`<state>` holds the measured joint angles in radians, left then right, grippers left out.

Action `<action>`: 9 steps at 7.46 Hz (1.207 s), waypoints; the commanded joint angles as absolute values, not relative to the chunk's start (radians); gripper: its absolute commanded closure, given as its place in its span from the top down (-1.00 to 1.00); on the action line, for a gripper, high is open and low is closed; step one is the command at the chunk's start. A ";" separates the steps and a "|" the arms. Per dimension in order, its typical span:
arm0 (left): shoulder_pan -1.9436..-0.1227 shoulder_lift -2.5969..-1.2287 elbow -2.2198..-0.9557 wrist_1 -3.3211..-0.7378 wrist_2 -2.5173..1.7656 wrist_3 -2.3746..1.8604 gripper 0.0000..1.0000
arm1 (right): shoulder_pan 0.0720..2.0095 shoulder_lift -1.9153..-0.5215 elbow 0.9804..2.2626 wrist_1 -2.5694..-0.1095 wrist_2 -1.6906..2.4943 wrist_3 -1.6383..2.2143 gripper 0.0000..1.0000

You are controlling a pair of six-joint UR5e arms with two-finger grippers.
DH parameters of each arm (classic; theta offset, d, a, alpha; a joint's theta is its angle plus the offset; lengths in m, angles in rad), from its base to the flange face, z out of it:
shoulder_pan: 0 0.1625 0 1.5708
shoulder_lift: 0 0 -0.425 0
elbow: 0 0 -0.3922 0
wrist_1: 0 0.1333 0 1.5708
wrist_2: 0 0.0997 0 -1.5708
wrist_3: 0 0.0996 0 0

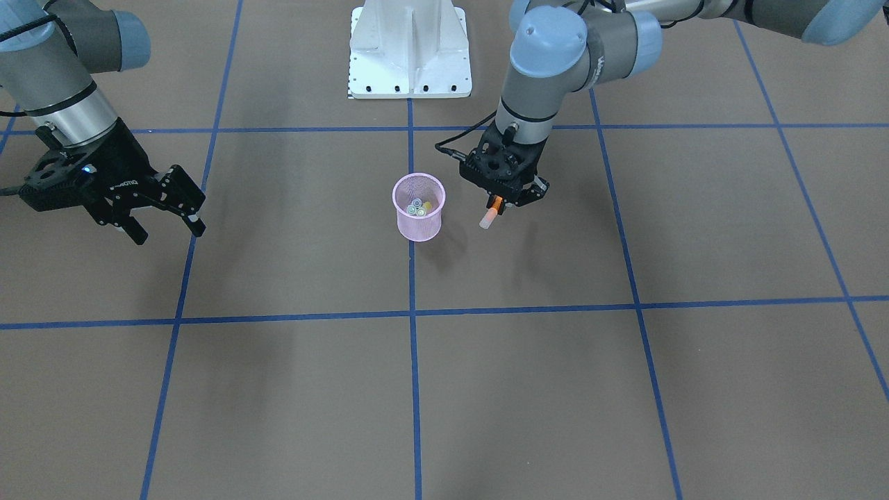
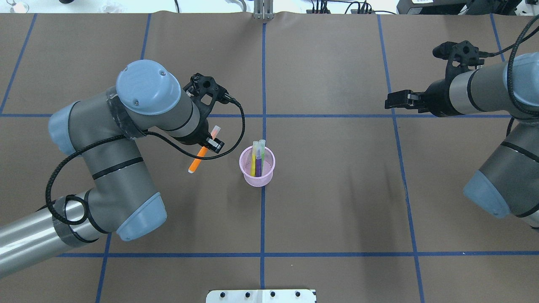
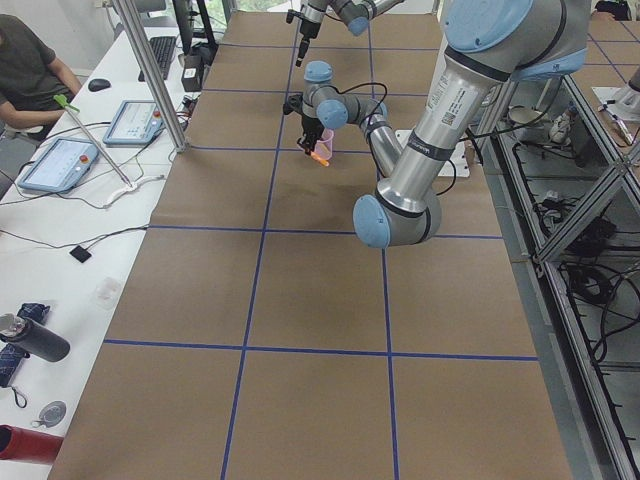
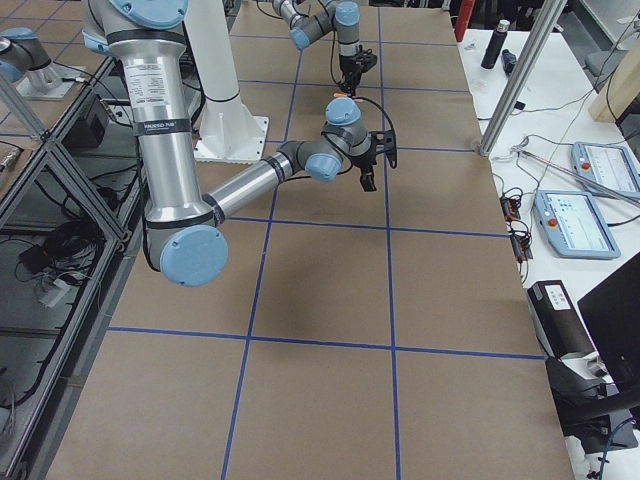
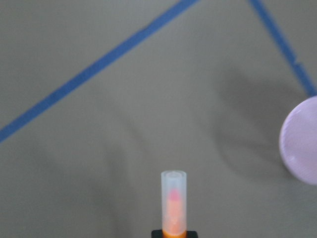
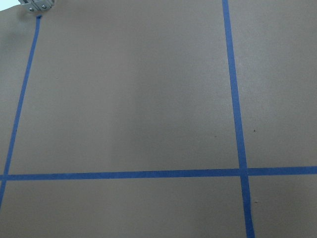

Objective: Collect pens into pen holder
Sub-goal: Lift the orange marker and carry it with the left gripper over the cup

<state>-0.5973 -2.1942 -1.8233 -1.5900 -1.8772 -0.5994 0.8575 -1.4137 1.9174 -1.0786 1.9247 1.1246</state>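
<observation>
The pink mesh pen holder [image 1: 419, 208] stands upright near the table's middle, on a blue tape line; it also shows in the overhead view [image 2: 257, 166]. The yellow, purple and green pens [image 2: 257, 156] stand inside it, caps up. My left gripper [image 1: 503, 203] is shut on the orange pen [image 2: 201, 155] and holds it tilted above the table, beside the holder and apart from it. In the left wrist view the pen's pale cap [image 5: 174, 198] points away from the camera, with the holder's rim [image 5: 302, 141] at the right edge. My right gripper [image 1: 169, 235] is open and empty, far from the holder.
The white robot base plate [image 1: 410, 48] sits at the table's robot side. Blue tape lines [image 6: 237, 99] divide the brown table cover into squares. A side table with tablets and cables [image 3: 60, 160] and a seated person are off the table's far edge.
</observation>
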 commanded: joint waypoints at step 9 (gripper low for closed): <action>-0.338 -2.177 -1.795 -2.155 -1.241 -0.526 -1.00 | 0.868 -1.419 1.908 -1.078 1.917 1.126 0.99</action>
<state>-0.3440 -2.1799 -1.8015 -2.1352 -1.2511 -0.5561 0.8694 -1.4189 1.9111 -1.0784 1.9176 1.1265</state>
